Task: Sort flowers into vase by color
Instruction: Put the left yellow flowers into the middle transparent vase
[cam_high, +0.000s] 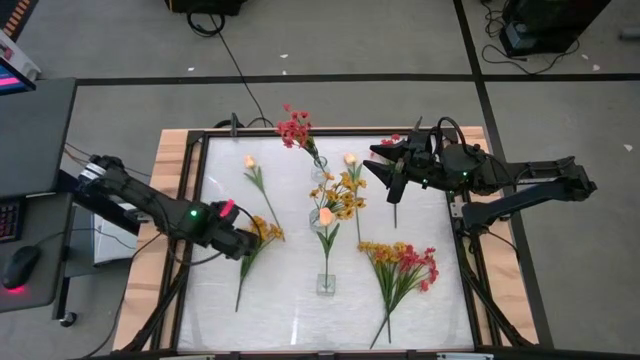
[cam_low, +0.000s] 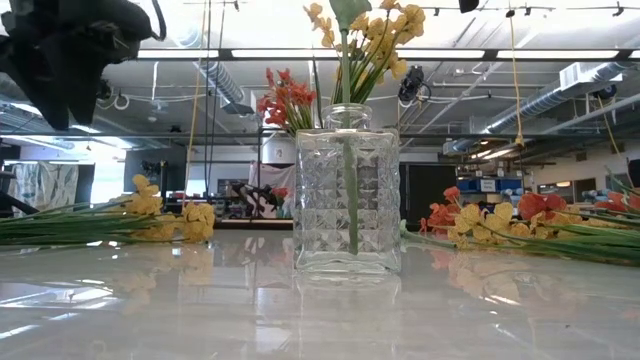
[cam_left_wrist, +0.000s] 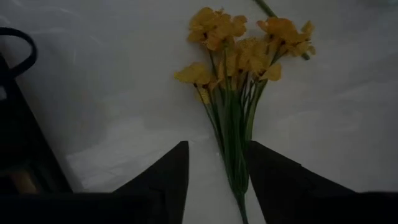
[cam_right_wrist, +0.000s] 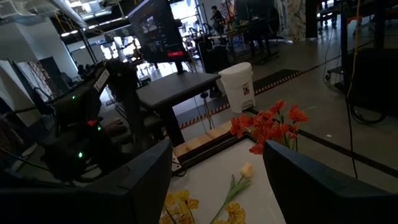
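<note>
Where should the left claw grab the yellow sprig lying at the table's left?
Probably on the bare stem bundle just below the blossoms, coming straight down. The yellow sprig lies flat on the table, and the open left claw is still above its thin stems; the blossoms look easy to crush.

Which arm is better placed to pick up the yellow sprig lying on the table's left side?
Left. The left gripper is open right over the yellow sprig, its stem below the fingers. The right gripper hangs open across the table, off that sprig.

Your left gripper (cam_high: 243, 243) covers part of the yellow sprig; the low view crops the vase's (cam_low: 348, 200) blossoms.
</note>
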